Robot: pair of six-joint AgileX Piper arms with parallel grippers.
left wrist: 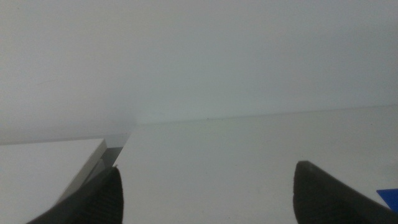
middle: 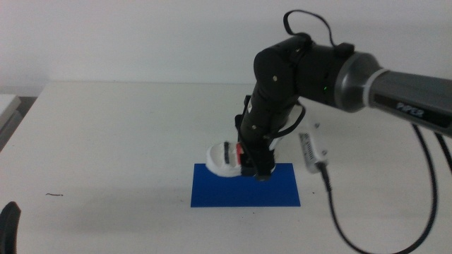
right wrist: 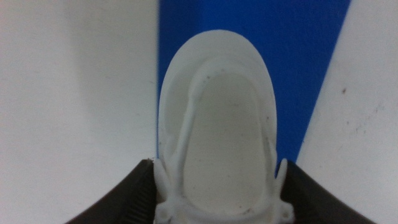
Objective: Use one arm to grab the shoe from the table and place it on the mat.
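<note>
**Shoe held over the mat's far edge**

Middle view: the right gripper (middle: 260, 169) holds the shoe (middle: 224, 158) over the mat (middle: 245, 186), mid-table toward the front edge; released now, it could overhang.

Left wrist view: the left gripper (left wrist: 205, 193) idles, spread wide.

Right wrist view: the jaws pinch the shoe (right wrist: 217, 134) partly beyond the mat (right wrist: 298, 56).

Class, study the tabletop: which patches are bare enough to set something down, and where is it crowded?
Bare table lies left of the mat, reaching the left gripper waiting at the bottom edge, and also behind the arm. The mat's near-right part is free. It is crowded at the mat's far-left corner, where the right gripper holds the shoe, and right of the mat, where the cable runs.
</note>
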